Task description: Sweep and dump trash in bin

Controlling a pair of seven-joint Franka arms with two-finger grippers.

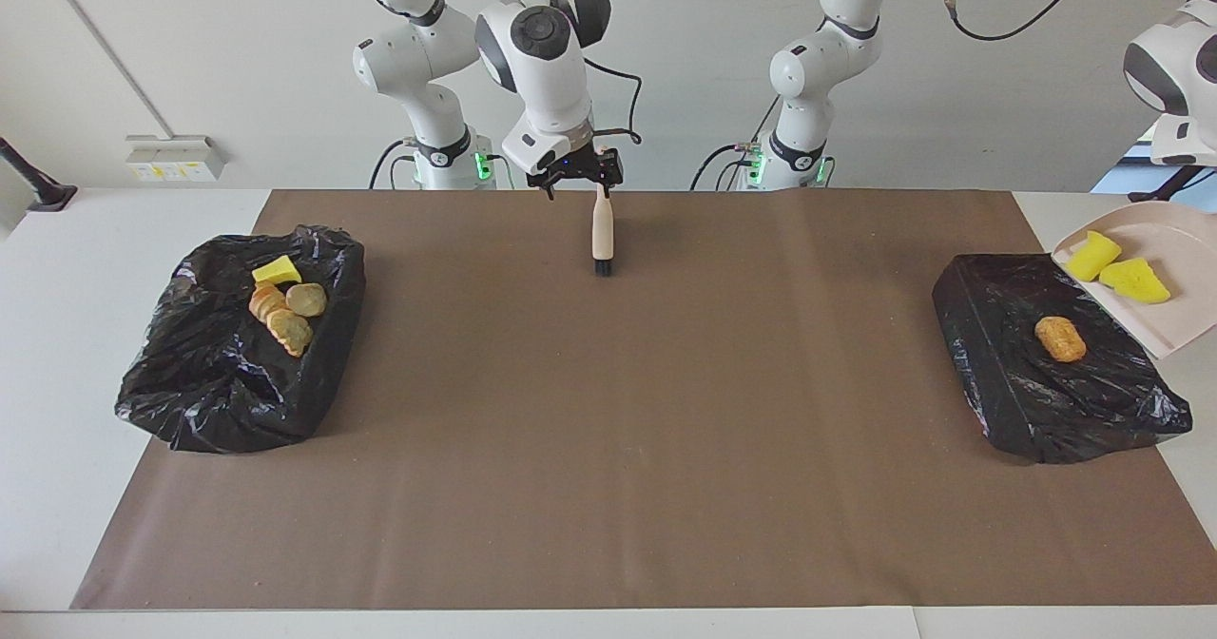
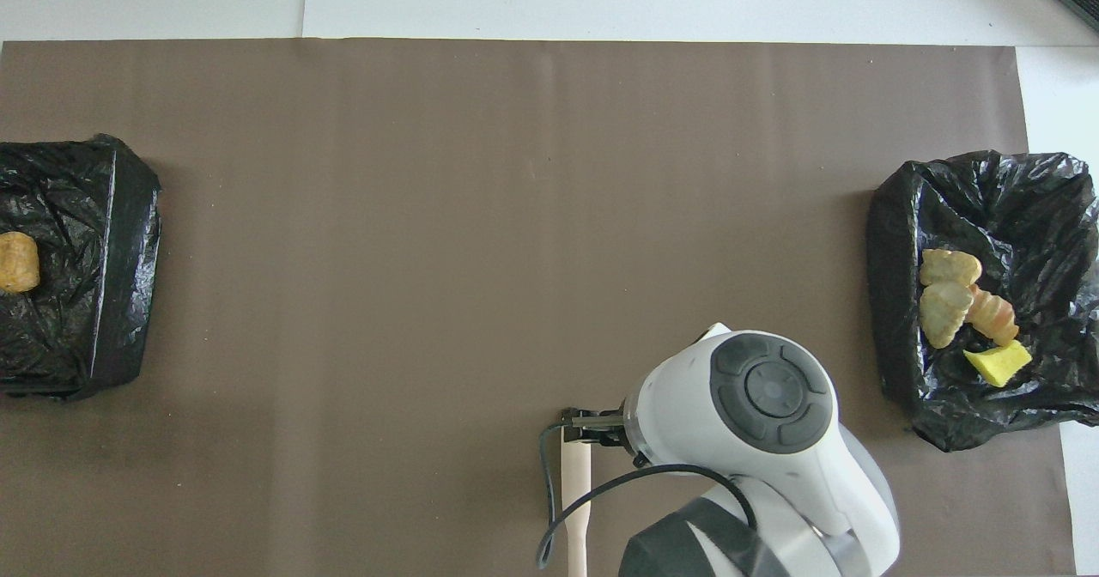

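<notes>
The right gripper (image 1: 575, 175) hangs with its fingers spread wide and nothing between them, over the handle end of the brush (image 1: 602, 232), which lies flat on the brown mat (image 1: 608, 430) near the mat's edge closest to the robots, bristles pointing away from them. The left gripper is out of sight past the frame edge; it is partly closed, and the pale pink dustpan (image 1: 1174, 320) tilts over the black bin bag (image 1: 1008, 401) at the left arm's end of the mat. Two yellow sponge chunks (image 1: 1112, 263) sit on the dustpan. One tan-brown lump (image 1: 1060, 338) lies on that bag. The other black bag (image 1: 219, 382), at the right arm's end, holds a yellow chunk and bread-like lumps (image 1: 285, 311).
</notes>
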